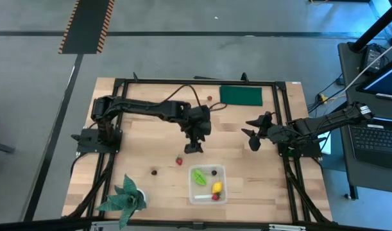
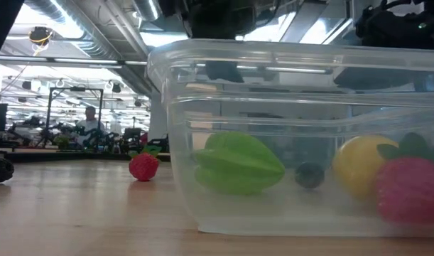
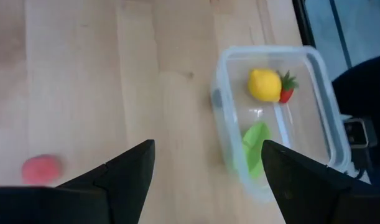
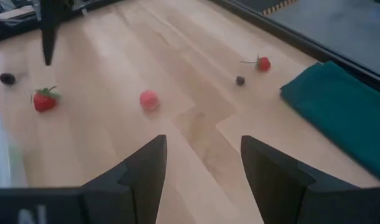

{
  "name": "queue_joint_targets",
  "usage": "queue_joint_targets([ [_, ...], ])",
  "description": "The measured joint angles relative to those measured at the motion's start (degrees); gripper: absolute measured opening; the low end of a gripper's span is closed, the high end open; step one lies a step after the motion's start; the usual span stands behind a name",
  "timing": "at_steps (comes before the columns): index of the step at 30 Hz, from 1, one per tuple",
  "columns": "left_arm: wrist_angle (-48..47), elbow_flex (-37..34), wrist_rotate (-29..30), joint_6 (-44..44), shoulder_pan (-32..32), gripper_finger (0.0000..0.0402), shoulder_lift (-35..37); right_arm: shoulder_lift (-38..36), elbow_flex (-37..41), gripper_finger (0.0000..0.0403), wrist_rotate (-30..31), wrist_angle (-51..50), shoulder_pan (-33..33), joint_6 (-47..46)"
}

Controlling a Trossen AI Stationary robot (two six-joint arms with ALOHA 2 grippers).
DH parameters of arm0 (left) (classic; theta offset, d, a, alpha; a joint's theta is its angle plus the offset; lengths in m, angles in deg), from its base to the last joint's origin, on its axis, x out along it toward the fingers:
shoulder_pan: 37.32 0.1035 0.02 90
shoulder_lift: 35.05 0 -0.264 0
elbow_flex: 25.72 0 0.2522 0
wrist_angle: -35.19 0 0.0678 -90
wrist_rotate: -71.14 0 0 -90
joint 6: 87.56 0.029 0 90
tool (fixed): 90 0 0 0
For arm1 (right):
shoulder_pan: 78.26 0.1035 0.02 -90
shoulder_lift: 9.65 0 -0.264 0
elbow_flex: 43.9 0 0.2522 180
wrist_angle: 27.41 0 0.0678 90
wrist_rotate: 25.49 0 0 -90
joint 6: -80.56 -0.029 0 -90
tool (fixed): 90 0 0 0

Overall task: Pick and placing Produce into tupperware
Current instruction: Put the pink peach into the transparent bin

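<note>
Hovering mid-frame with fingers released, the left claw is tilted and not squarely over the strawberry beside the tupperware.

No legible text, label, brand, number or sign appears in any view. Pale marks at the lower edge of the right wrist view are too cropped to read.

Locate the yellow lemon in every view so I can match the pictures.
High view: lemon sits low and right inside the clear container.
Low view: right of centre, behind the container's wall.
Left wrist view: upper middle, within the container's rim.
Right wrist view: not in it.
Shared landmark: the clear container around it.
</note>
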Motion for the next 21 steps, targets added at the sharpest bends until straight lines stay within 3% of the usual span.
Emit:
queue_joint_targets([
  [8,-3.9,0.0,-0.3,2.9,2.6,0.0289,0.0,0.0,0.0,0.0208,0.7,0.8,0.0,-1.2],
  [11,-5.4,0.0,5.4,6.3,3.7,0.0289,0.0,0.0,0.0,0.0208,1.6,0.8,0.0,-1.7],
  [16,-4.6,0.0,22.4,15.8,4.5,0.0289,-0.6,0.0,0.0,0.0208,2.6,0.8,0.0,-2.5],
  [21,-3.8,0.0,21.8,19.3,4.3,0.0288,-4.2,0.0,0.0,0.0208,2.6,0.8,0.0,-4.4],
])
